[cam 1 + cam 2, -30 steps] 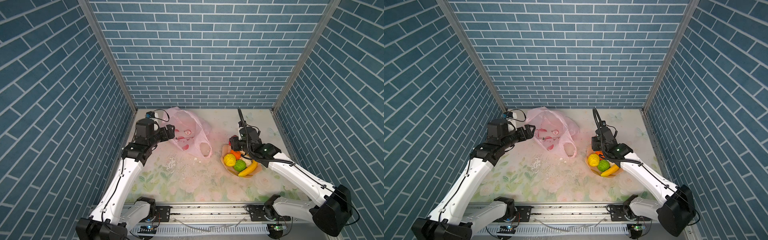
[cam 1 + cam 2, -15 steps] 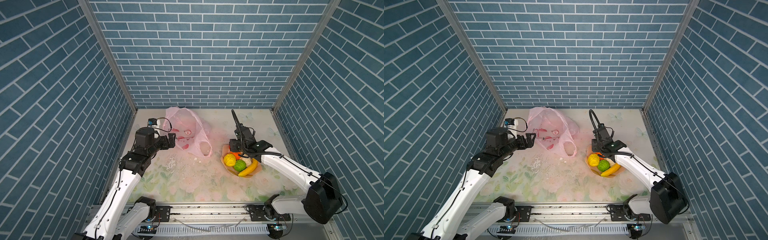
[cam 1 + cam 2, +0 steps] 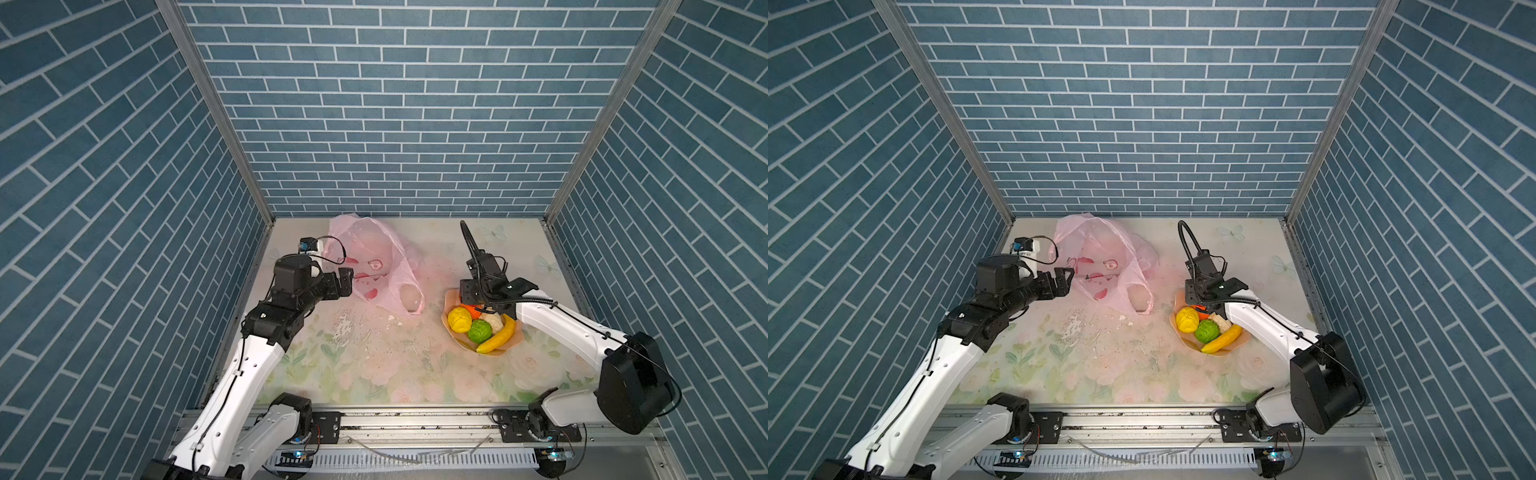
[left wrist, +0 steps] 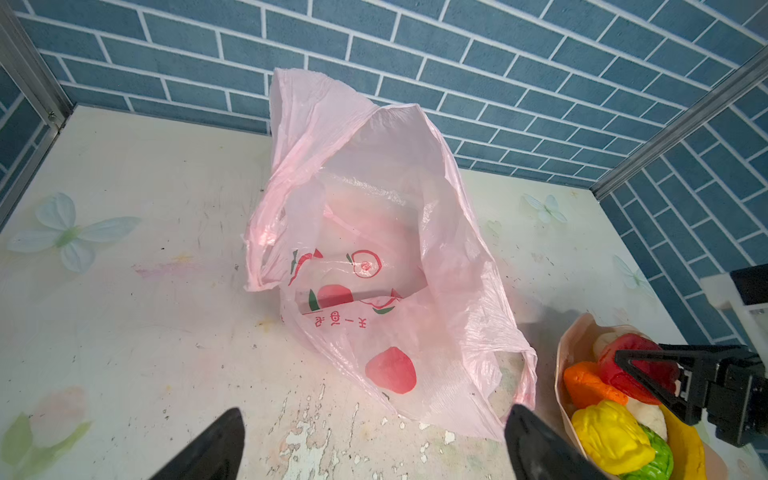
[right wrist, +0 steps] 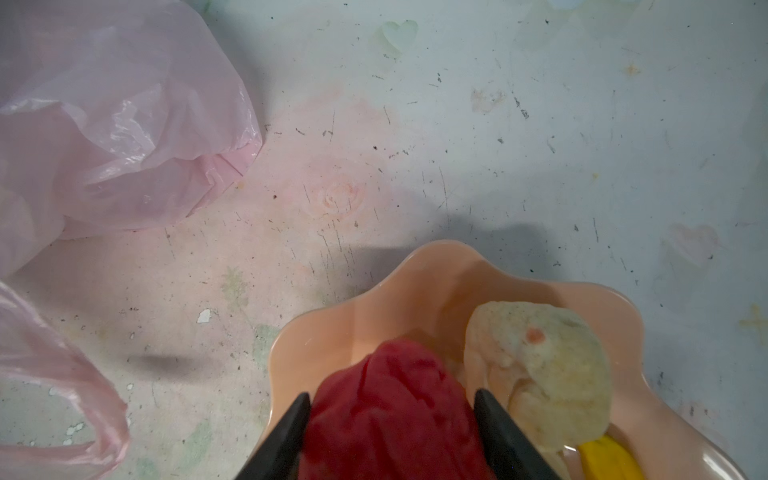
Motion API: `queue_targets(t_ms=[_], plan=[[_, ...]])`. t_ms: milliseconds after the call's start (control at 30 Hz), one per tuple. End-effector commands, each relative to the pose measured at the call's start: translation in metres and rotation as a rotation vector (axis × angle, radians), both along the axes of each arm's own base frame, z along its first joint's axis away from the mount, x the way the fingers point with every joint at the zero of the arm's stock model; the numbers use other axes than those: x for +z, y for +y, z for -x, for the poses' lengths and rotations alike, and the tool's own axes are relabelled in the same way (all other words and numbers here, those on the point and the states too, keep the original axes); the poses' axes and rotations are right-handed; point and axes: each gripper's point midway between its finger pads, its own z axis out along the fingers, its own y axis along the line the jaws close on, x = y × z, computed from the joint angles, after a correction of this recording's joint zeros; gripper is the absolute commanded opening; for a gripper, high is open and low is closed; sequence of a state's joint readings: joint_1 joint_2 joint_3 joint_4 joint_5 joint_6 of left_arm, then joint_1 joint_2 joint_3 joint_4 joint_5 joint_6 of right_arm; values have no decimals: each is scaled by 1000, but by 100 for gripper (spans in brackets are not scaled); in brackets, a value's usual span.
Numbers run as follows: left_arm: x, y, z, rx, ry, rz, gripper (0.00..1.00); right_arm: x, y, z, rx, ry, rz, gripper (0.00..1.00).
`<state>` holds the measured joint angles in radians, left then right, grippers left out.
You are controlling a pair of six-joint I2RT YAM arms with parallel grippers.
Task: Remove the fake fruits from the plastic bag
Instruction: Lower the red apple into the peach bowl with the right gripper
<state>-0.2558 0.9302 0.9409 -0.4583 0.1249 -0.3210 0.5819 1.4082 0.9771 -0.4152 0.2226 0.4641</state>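
The plastic bag (image 3: 374,259) (image 3: 1100,257) lies slumped at the back left of the table, pale pink, with its mouth gaping in the left wrist view (image 4: 395,199). My left gripper (image 3: 345,282) (image 4: 374,415) hovers open just short of it, holding nothing. My right gripper (image 5: 392,397) is shut on the red apple (image 5: 386,415) (image 4: 636,365), low over the peach bowl (image 5: 374,291) (image 3: 451,297). In the bowl lie a yellow round fruit (image 3: 459,319), a bumpy green ball (image 3: 480,330), a banana (image 3: 496,337), an orange (image 4: 586,384) and a cream lump (image 5: 536,361).
Blue brick walls close in the table on three sides. The floral tabletop (image 3: 374,357) has flaked white patches in front of the bag. A bag handle loop (image 3: 409,297) lies between bag and bowl. The rail runs along the front edge (image 3: 415,419).
My left arm has drawn back and sunk a little from the bag, its jaws spreading slightly wider. My right wrist has come down and nearer over the bowl, still gripping the apple.
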Motion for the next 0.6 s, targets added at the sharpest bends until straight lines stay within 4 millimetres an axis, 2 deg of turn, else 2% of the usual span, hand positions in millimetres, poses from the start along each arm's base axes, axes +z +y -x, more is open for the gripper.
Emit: queue_targets(t_ms=[0, 567], plan=[[-5, -2, 2, -14, 5, -13, 99, 5, 2, -9, -21, -16, -26, 9], [-9, -2, 0, -16, 16, -19, 99, -8, 3, -25, -29, 5, -41, 10]])
